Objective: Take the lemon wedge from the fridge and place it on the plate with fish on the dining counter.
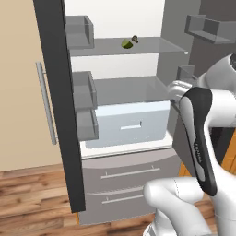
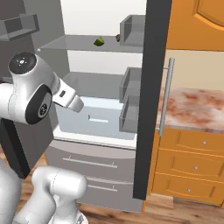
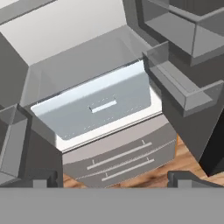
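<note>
Two small dark finger tips [image 3: 43, 179] stand at the bottom corners of the hand view, far apart, nothing between them: gripper [image 3: 113, 180] wide open and empty, aimed at the lower part of the tall grey stainless French-door fridge [image 1: 133, 184]. Both fridge doors stand open, black edges toward the base cameras, grey door bins [image 1: 85, 92] on their inner sides. White interior; pale translucent crisper drawer [image 3: 100, 109] with a slot handle sits at the bottom of it, above two grey drawers [image 3: 122, 157] with bar handles. Tiny yellow-green lemon wedge [image 1: 126, 44] lies on the upper glass shelf [image 1: 156, 45], well above the gripper's line of sight, with a small dark lump [image 1: 135, 39] just beside it. White arm's wrist reaches toward the crisper level. Mottled reddish-brown and cream marble countertop [image 2: 197, 109] shows right of the fridge over orange cabinets [image 2: 192, 162]. Wooden plank floor [image 1: 32, 193] below.
</note>
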